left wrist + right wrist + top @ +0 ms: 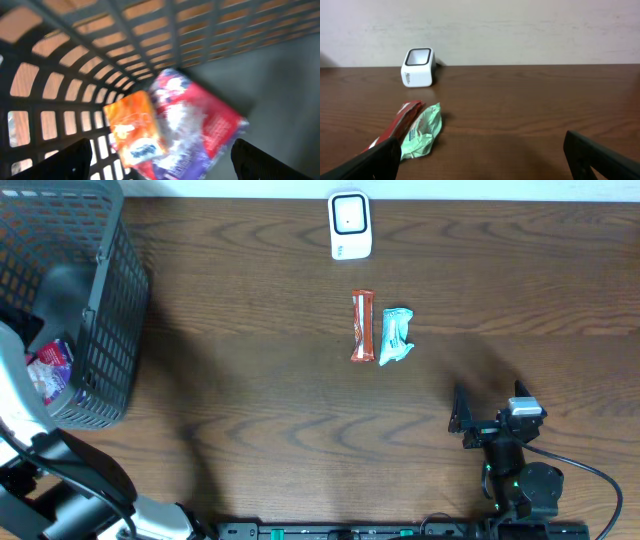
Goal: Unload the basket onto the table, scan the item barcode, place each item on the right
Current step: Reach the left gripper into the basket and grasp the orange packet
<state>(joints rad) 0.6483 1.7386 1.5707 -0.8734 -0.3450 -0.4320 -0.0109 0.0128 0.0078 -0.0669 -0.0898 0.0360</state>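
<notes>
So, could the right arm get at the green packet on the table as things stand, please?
Probably yes: the right tool stands open and faces the green packet, with only bare table between them. The red bar lies close beside it and might get nudged.

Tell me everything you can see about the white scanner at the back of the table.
The scanner is a small white box with rounded corners, plastic by its look. Its top face holds a pale window in a dark frame, and a small dark mark shows low on the side facing the arms. It stands on the wooden table near the far edge, beyond the red bar and the green packet. Nothing touches it.
</notes>
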